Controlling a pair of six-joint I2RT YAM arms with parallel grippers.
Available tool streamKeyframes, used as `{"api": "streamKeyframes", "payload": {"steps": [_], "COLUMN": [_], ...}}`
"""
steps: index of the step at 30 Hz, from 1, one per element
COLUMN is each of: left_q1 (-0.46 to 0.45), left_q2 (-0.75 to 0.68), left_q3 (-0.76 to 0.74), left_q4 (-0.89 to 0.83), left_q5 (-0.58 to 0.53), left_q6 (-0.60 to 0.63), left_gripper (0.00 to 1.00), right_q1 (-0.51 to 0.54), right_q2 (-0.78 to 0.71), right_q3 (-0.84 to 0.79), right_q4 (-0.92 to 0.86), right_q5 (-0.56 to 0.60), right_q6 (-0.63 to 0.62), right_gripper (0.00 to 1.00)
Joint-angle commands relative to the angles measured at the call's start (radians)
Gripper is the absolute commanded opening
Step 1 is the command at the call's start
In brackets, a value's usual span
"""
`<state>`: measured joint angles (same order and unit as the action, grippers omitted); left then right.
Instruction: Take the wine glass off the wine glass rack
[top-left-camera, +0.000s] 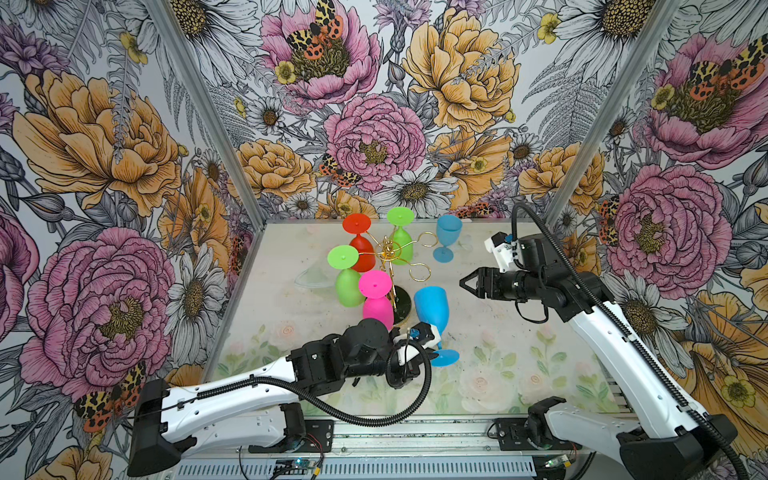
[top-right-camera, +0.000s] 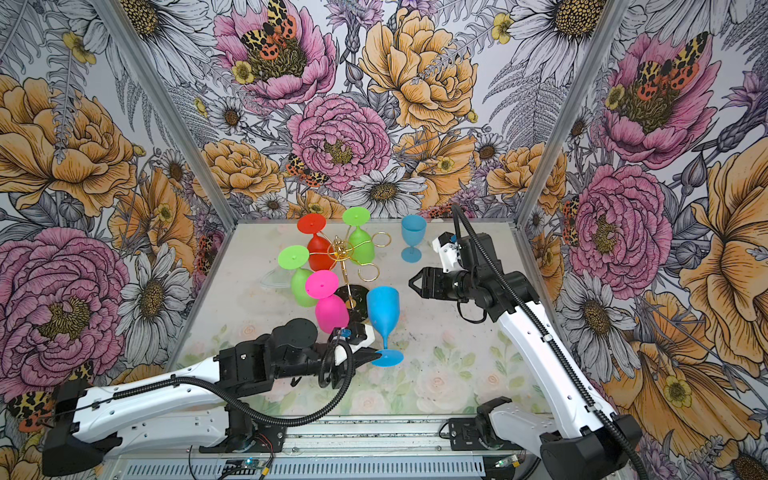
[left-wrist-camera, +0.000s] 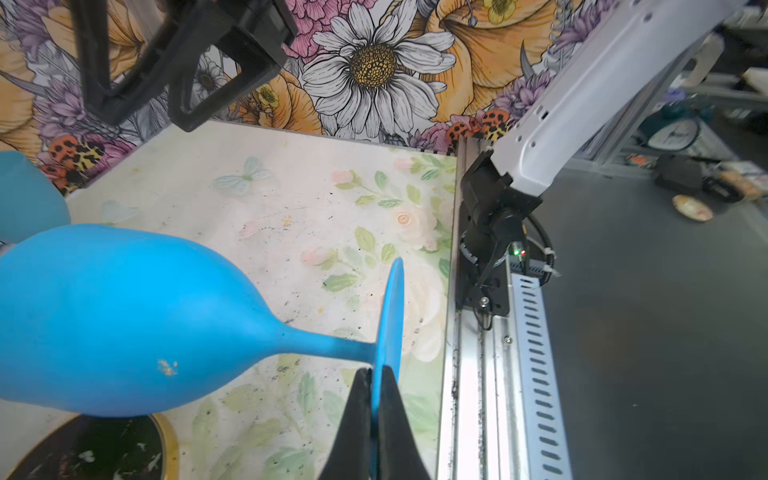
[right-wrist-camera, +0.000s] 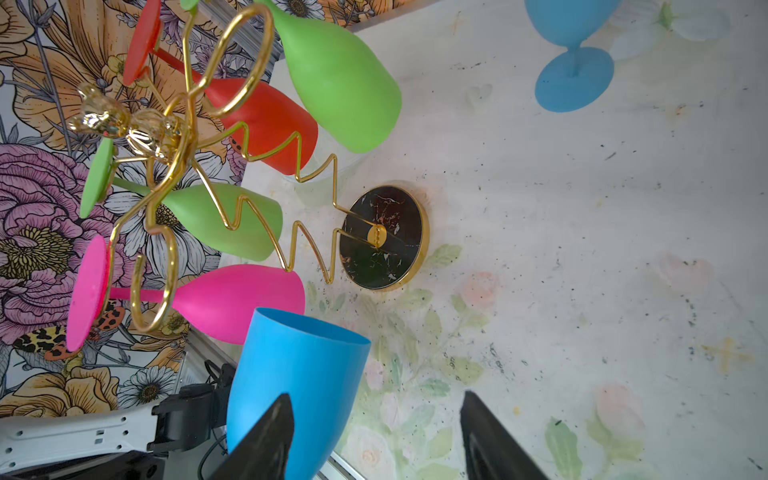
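My left pincer (left-wrist-camera: 376, 374) is clenched on the thin edge of the blue wine glass's (top-left-camera: 430, 305) foot, with the glass nearly level and its mouth toward the back wall. The glass is off the wine glass rack (top-left-camera: 392, 257), with its bowl just beside the rack's black base (right-wrist-camera: 382, 237) and the hanging pink glass (top-left-camera: 376, 299). My right pincer (right-wrist-camera: 376, 397) is released with nothing between its fingers. It sits close to the blue bowl but apart from it.

I judge the step in hand to be passing this glass to my right pincer in the air. The foot is well clear of the desk. A grip this low leaves the bowl free to swing, so I should move slowly. First I'd carry it toward my right pincer, away from the rack, so the bowl cannot knock the pink glass or the gold wire. Then I'd hold it still and, once the bowl is gripped, open only slightly and draw straight back. My right pincer should close on the bowl, ready to take it
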<state>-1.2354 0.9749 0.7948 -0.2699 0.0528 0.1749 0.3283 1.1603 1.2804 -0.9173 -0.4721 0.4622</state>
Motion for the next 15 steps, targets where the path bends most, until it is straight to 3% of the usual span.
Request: {"api": "streamKeyframes", "payload": {"steps": [1,5,15], "left_q1": [-0.041,-0.081,-0.236], "left_q2": [-0.002,0.016,0.142], "left_q3": [-0.028,-0.037,-0.074], "left_q4": [-0.002,-0.003,0.023], "left_q5": [-0.177,-0.255,-0.596], "left_q6": [0.217,0.328,0.611], "left_gripper": [0.0,0.0,0.0], "right_q1": [-0.003,-0.002,0.01], "right_q2": [0.033,0.074,0.124], "right_q3": [0.056,0.082,0.088], "right_q4": [0.0,0.0,-0.002], "right_q5": [-0.072,-0.104,-0.18], "right_q6": [-0.003,-0.003,-0.028], "right_gripper": [0.65,0.65,0.65]}}
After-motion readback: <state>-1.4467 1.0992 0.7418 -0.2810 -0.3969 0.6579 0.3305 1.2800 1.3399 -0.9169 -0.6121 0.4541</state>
